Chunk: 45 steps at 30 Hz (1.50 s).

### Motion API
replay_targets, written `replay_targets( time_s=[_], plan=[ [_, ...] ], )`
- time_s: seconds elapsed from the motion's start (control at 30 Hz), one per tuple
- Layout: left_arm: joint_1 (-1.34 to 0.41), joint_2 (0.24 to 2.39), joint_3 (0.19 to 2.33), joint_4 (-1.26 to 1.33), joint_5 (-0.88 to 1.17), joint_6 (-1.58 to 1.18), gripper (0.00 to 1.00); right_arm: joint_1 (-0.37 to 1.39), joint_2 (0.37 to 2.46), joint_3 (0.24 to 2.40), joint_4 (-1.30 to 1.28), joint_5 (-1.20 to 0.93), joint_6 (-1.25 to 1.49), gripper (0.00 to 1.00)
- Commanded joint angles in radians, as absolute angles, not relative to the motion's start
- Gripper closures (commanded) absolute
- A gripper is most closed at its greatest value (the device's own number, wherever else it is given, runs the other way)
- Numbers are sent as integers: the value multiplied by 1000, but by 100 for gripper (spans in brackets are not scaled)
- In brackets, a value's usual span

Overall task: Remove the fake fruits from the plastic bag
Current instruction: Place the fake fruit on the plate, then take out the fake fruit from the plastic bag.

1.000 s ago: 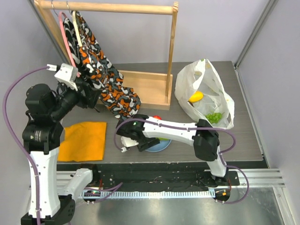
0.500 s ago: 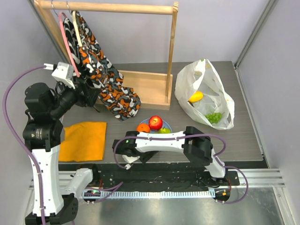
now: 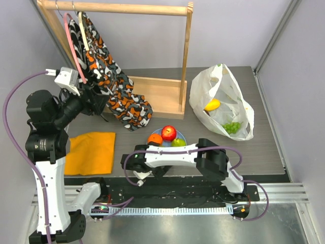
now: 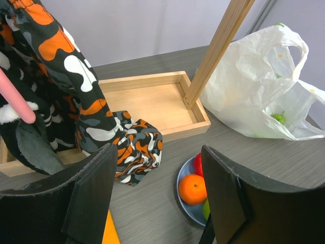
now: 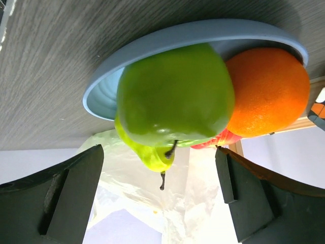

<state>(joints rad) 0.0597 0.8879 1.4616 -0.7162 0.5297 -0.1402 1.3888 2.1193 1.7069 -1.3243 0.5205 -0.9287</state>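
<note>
The white plastic bag lies at the back right with a yellow mango and green grapes inside. A light-blue plate holds an orange, a red apple and a green apple. My right gripper is open and empty, low at the table's front edge, in front of the plate. Its view shows the green apple, a pear, the orange and the bag behind. My left gripper is open and empty, raised at the left.
A wooden clothes rack with a tray base stands at the back. A patterned garment hangs from it down to the table. A folded orange cloth lies at the front left. The left wrist view shows the plate and the bag.
My right gripper has drawn back from over the plate to the front edge, uncovering the fruits on the plate. The left arm has barely moved.
</note>
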Motion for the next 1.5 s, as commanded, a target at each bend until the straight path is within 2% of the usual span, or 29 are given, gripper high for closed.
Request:
replay_targets(
  time_s=[0.0, 0.23, 0.43, 0.53, 0.57, 0.63, 0.67, 0.83, 1.0, 1.07, 1.13, 1.2, 1.4, 1.47],
  plan=[
    [66, 900, 1473, -650, 569, -173, 29, 1394, 2056, 1801, -1508, 569, -980, 0],
    [64, 980, 1558, -600, 607, -215, 30, 1381, 1893, 1965, -1506, 537, -991, 0],
    [9, 1086, 1660, -540, 594, -233, 32, 1289, 1587, 1961, -1458, 362, -898, 0],
    [-105, 1156, 1704, -545, 566, -184, 32, 1130, 1427, 1889, -1436, 299, -827, 0],
    [-139, 1178, 1718, -561, 554, -155, 32, 985, 1383, 1846, -1421, 269, -818, 0],
    [-256, 1251, 1765, -584, 508, -62, 32, 844, 1264, 1762, -1382, 183, -824, 1],
    [-297, 1305, 1804, -612, 493, -34, 32, 718, 1193, 1725, -1368, 161, -830, 2],
    [-583, 1480, 1910, -690, 428, 107, 33, 502, 1048, 1449, -1270, 75, -786, 10],
    [-728, 1568, 1864, -701, 423, 157, 35, 265, 1092, 1296, -1122, -83, -721, 19],
    [-735, 1569, 1806, -664, 416, 129, 36, 171, 1178, 1287, -1076, -162, -709, 22],
    [-735, 1572, 1770, -655, 402, 132, 37, 41, 1299, 1314, -1036, -208, -710, 29],
    [-735, 1568, 1741, -638, 371, 147, 37, 12, 1380, 1331, -970, -195, -678, 38],
    [-735, 1591, 1735, -640, 341, 152, 37, 0, 1617, 1374, -867, -215, -600, 41],
    [-735, 1603, 1735, -649, 337, 156, 37, 78, 1658, 1378, -870, -221, -598, 42]
  ],
)
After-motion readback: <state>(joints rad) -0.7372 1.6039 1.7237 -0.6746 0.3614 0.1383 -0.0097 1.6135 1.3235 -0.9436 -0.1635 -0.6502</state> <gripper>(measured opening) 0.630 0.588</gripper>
